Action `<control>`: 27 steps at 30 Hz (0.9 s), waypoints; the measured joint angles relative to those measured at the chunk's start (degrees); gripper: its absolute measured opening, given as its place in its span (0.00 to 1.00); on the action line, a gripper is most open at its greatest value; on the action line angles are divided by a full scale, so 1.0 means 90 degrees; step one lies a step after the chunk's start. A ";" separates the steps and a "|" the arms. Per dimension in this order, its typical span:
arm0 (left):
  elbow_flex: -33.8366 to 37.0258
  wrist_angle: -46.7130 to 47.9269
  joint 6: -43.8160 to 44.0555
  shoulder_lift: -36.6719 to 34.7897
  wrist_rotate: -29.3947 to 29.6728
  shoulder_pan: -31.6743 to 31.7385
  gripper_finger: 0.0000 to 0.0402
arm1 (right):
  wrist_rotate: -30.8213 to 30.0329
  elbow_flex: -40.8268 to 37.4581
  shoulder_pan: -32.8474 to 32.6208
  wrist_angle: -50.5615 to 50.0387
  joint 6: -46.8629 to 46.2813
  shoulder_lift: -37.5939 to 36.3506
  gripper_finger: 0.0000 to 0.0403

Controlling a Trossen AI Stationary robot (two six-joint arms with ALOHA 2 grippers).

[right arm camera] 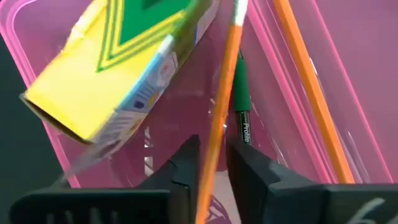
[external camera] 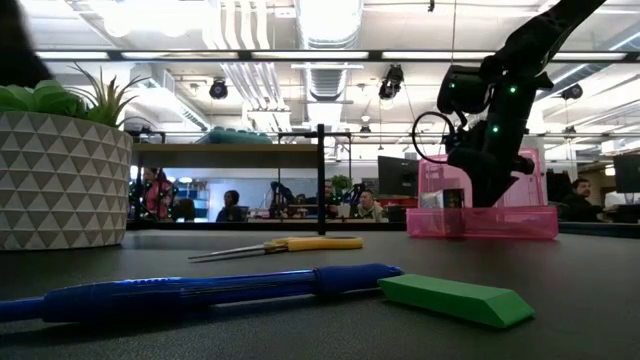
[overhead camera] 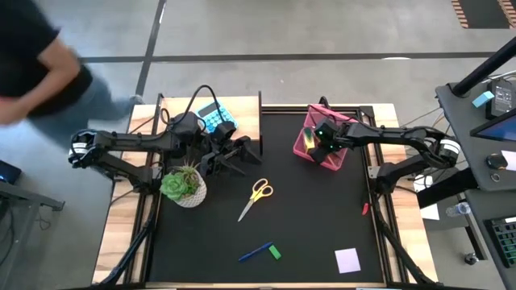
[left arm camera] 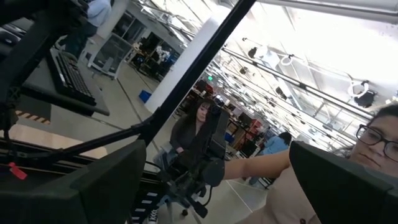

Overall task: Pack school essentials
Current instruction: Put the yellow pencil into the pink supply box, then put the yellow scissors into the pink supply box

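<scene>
My right gripper (overhead camera: 321,145) reaches down into the pink box (overhead camera: 310,129) at the table's far right and is slightly open around an orange pencil (right arm camera: 217,124). A yellow box (right arm camera: 118,68), a green pen (right arm camera: 240,93) and a second orange pencil (right arm camera: 311,93) lie inside the box. My left gripper (overhead camera: 235,151) is open and empty above the table's far left, beside the potted plant. On the mat lie the yellow-handled scissors (overhead camera: 256,196), blue pen (overhead camera: 255,252), green eraser (overhead camera: 275,252) and lilac note pad (overhead camera: 347,260). My right gripper has the orange pencil (right arm camera: 210,171) between its two fingers (right arm camera: 183,171), which come from above, pointing down into the pink box. The pencil runs along the fingers, not across them. Its far end reaches down among the things in the box.
The potted plant (overhead camera: 184,185) stands at the mat's left edge next to my left arm. A small red thing (overhead camera: 364,209) lies near the right edge. A blue device (overhead camera: 211,118) sits beyond the far edge. A person (overhead camera: 32,64) stands off the far left corner.
</scene>
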State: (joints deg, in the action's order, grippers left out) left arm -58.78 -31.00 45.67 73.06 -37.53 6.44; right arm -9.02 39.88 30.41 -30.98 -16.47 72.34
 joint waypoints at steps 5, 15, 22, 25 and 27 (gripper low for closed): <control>0.0000 0.0005 0.0000 0.0000 -0.0035 0.0000 0.95 | -0.0002 0.0000 0.0000 0.0000 0.0000 0.0000 0.28; 0.0007 0.0137 0.0046 0.0000 -0.0122 -0.0002 0.95 | -0.0005 0.0709 0.0000 -0.0770 0.0000 -0.0214 0.39; -0.0009 0.0892 0.0047 0.0000 0.0049 -0.0018 0.95 | -0.0002 0.1382 -0.0212 -0.1551 -0.0368 -0.0472 0.37; -0.0027 0.1368 0.0044 0.0000 0.0195 -0.0119 0.95 | 0.0004 0.1585 -0.0501 -0.1738 -0.0604 -0.0592 0.35; -0.0024 0.1646 -0.0006 0.0000 0.0381 -0.0220 0.95 | 0.0005 0.1668 -0.0762 -0.1790 -0.0786 -0.0677 0.35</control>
State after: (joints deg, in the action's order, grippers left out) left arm -59.00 -16.19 45.61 73.06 -34.10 4.45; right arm -8.97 54.89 23.56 -47.09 -23.54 66.24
